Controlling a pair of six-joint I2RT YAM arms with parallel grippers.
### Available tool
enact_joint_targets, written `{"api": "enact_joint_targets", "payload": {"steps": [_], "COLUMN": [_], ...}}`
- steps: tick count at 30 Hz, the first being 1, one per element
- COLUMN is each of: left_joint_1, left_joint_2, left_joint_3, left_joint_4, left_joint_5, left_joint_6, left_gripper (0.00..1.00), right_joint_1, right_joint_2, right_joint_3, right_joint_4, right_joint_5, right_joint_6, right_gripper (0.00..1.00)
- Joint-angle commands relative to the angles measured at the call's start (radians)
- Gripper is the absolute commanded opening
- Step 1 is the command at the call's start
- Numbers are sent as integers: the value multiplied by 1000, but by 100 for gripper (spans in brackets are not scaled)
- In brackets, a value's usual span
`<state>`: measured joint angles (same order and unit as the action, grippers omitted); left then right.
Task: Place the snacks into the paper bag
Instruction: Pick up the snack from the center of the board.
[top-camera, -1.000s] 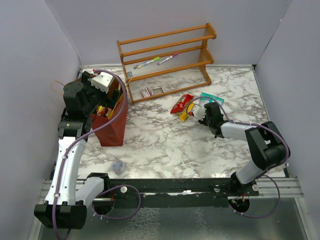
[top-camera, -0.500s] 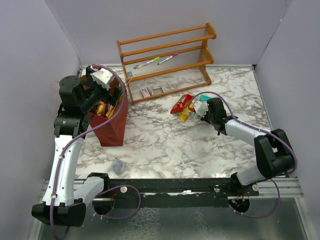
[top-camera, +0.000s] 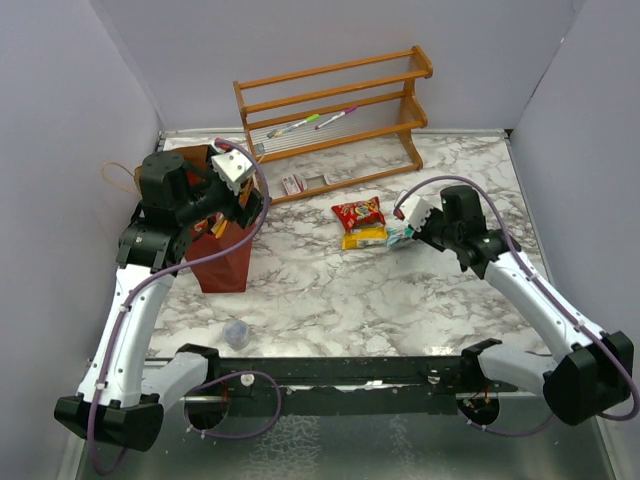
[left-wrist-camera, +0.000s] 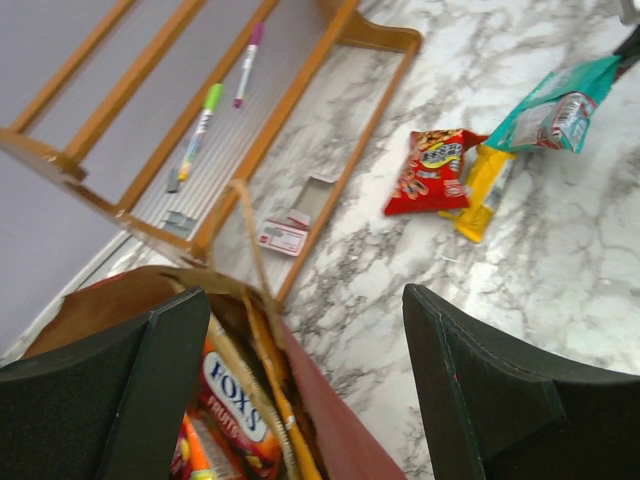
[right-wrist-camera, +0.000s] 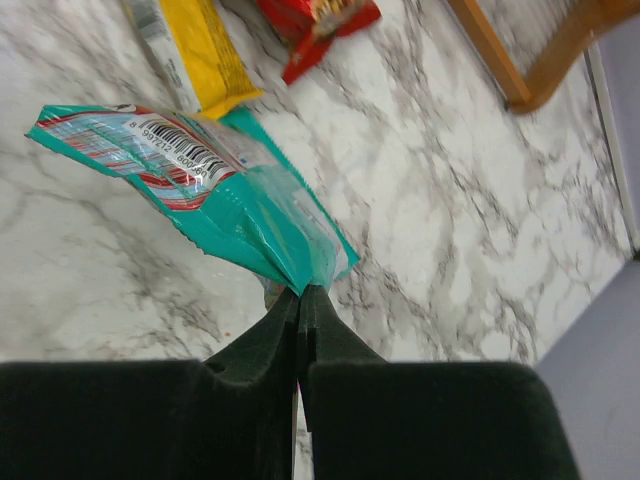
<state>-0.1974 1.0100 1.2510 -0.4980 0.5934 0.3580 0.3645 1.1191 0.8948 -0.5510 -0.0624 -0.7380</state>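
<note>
- The dark-red paper bag (top-camera: 225, 265) stands upright at the table's left with its mouth up, and orange packets (left-wrist-camera: 235, 400) show inside. I judge its walls thin and easy to tip, so I'd drop things in rather than push.
- The wooden rack (top-camera: 335, 110) sits behind it, out of my path, I think.
- My left gripper (left-wrist-camera: 300, 330) hangs over the bag's mouth, fingers spread, with nothing between them. It and the bag's loop handle (left-wrist-camera: 255, 240) crowd the entry.
- My right gripper (right-wrist-camera: 300, 300) is pinched tight on the sealed edge of the teal packet (right-wrist-camera: 200, 180), which is lifted off the marble. It looks like light, crinkly, slippery foil, so the seam seems the right hold.
- The red packet (top-camera: 358, 212) and yellow packet (top-camera: 365, 238) lie touching mid-table, just beside the teal one.
- A clear cup (top-camera: 236, 332) sits near the bag's front.
</note>
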Motion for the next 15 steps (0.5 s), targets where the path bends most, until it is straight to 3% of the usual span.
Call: {"api": "enact_joint_targets", "payload": {"steps": [1, 9, 15], "left_joint_1": [-74, -192, -270], "left_joint_2": [34, 51, 87], "left_joint_3": [71, 39, -16], "left_joint_4": [-60, -20, 39], "left_joint_5": [65, 163, 218], "left_joint_6": [28, 19, -11], "left_gripper": [78, 78, 77], "right_joint_1": [-2, -2, -3], "right_joint_2": [-61, -19, 0], "right_joint_3": [99, 185, 178], "right_joint_4": [-168, -262, -266], "right_joint_5": [-308, -515, -585], "right_joint_6": [35, 134, 194], "right_gripper": [1, 1, 1]}}
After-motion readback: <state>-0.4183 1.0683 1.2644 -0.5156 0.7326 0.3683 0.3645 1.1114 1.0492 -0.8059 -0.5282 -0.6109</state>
